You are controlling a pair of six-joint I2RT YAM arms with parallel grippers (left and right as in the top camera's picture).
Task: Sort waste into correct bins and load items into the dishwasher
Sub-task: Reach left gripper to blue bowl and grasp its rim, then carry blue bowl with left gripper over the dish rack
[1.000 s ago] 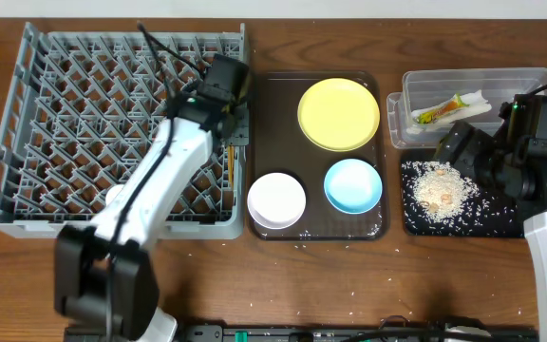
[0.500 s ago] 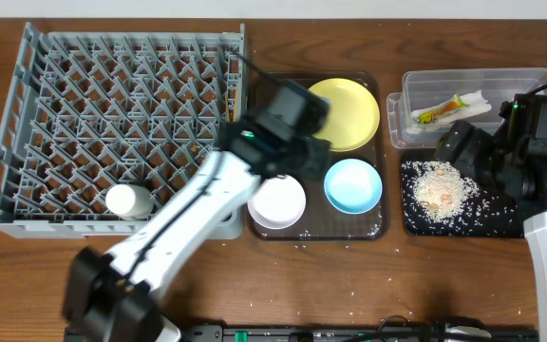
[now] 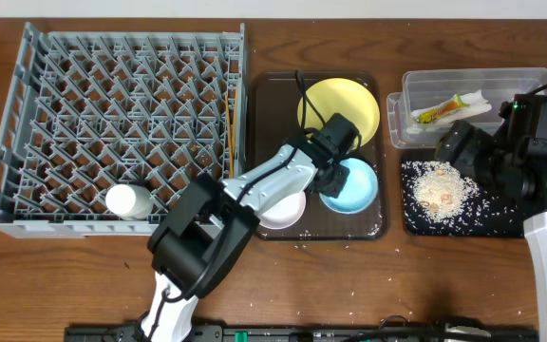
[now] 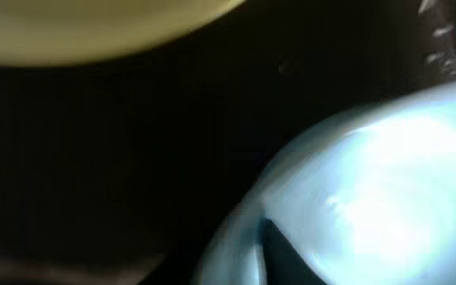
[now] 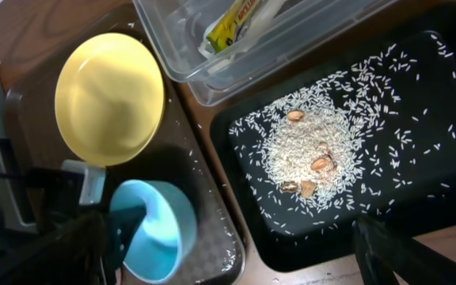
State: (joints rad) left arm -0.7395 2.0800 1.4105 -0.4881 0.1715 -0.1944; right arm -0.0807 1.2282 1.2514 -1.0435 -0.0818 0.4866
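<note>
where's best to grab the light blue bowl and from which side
The rim, from above. The light blue bowl sits upright and open on the brown tray, so its thin wall fits between two fingers, one inside, one outside. The edge by the left gripper looks clear of the yellow plate.

Left arm crowding the brown tray [image 3: 266, 95]
The left arm [image 3: 254, 190] is lying across the white bowl [image 3: 281, 215] and against the blue bowl's [image 3: 361, 185] left rim, blocking approach from the rack [image 3: 112, 104] side. The right arm [image 3: 532, 152] is overhanging the black tray's [image 3: 416, 224] right side. The plate's [image 3: 348, 106] top, the tub [image 3: 473, 80] and the front table [image 3: 65, 280] strip are lying open from above.
</note>
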